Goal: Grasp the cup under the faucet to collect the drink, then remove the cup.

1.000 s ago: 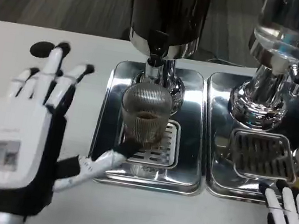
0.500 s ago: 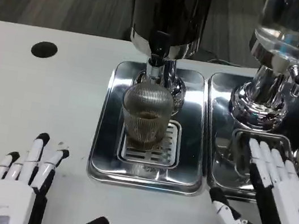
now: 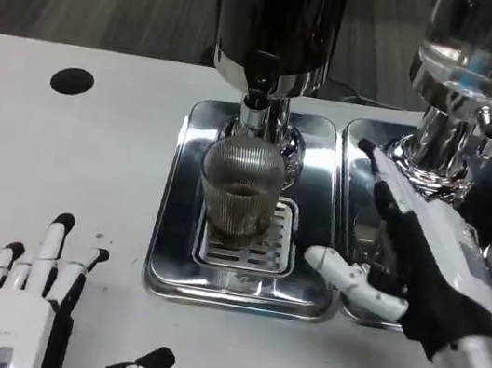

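On the left tray: the ribbed glass cup [image 3: 238,194] stands upright on the slotted grate of the steel drip tray [image 3: 177,229], directly beneath the dark dispenser's faucet [image 3: 259,87], with a shallow layer of brown drink in its bottom.
Step in hand: judging by the drink already in the cup, collecting seems at least begun; the reach to grasp the cup is under way.
Right hand [image 3: 423,256]: empty, fingers spread apart, hovering over the neighbouring tray [image 3: 362,166] to the cup's right.
Cup versus fingers: the thumb [image 3: 338,268] points toward the cup's lower right side, near it but apart; the long fingers [image 3: 388,184] stretch back past the cup's right, also apart.
Left hand [image 3: 22,307]: empty, fingers spread, low at the near left of the table [image 3: 61,162], well apart from the cup.
Next move: the right hand likely needs to slide left so thumb and fingers bracket the cup, then close and draw it clear of the faucet.
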You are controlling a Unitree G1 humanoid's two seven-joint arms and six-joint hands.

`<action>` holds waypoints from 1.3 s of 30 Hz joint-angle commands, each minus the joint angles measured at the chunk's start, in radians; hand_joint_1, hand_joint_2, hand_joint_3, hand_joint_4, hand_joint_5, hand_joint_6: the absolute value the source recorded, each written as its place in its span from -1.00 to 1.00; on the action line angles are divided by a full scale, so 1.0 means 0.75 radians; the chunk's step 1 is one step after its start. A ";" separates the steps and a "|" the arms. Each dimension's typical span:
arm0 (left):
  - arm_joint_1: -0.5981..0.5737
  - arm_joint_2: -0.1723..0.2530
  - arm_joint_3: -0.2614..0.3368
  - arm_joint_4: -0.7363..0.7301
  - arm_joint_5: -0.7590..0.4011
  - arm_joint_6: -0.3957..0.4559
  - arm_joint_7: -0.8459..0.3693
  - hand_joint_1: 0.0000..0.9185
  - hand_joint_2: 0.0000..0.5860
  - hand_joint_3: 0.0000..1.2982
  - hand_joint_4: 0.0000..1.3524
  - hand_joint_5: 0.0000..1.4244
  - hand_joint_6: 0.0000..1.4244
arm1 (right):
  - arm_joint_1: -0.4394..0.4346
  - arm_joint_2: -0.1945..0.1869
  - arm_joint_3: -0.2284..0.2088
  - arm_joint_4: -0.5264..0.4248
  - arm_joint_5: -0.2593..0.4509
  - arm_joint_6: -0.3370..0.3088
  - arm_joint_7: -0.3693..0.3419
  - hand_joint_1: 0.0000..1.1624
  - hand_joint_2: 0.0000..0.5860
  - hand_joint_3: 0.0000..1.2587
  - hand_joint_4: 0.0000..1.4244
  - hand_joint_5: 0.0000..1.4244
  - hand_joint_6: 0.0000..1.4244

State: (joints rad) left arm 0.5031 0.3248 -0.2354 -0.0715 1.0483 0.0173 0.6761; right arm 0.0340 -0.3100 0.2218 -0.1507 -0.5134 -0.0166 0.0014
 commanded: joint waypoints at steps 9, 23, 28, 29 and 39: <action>0.044 0.030 0.040 -0.044 -0.033 0.021 -0.007 -1.00 -0.82 -0.50 -1.00 -0.74 -0.82 | -0.286 0.116 0.048 0.287 0.062 0.075 0.114 -0.41 -0.44 -1.00 -1.00 -1.00 -1.00; 0.067 0.033 0.062 -0.043 -0.043 0.031 -0.005 -1.00 -0.79 -0.32 -1.00 -0.71 -0.82 | -0.479 0.181 0.117 0.511 0.068 0.077 0.141 -0.28 -0.47 -1.00 -1.00 -1.00 -1.00; 0.072 0.032 0.066 -0.029 -0.053 0.032 -0.002 -1.00 -0.74 -0.15 -0.97 -0.71 -0.82 | -0.510 0.209 0.114 0.574 0.075 0.067 0.118 -0.22 -0.48 -1.00 -1.00 -1.00 -1.00; 0.074 0.032 0.066 -0.027 -0.053 0.034 0.000 -1.00 -0.70 -0.12 -0.96 -0.71 -0.82 | -0.513 0.216 0.108 0.588 0.082 0.063 0.109 -0.18 -0.46 -1.00 -1.00 -1.00 -1.00; 0.069 0.030 0.073 -0.004 -0.070 0.032 0.007 -1.00 -0.68 -0.01 -0.92 -0.69 -0.82 | -0.524 0.248 0.105 0.675 0.082 0.022 0.040 -0.08 -0.44 -1.00 -1.00 -1.00 -1.00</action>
State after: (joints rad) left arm 0.5497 0.3427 -0.1803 -0.0852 0.9937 0.0387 0.6759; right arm -0.3383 -0.1291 0.3030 0.3415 -0.4615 0.0276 0.0520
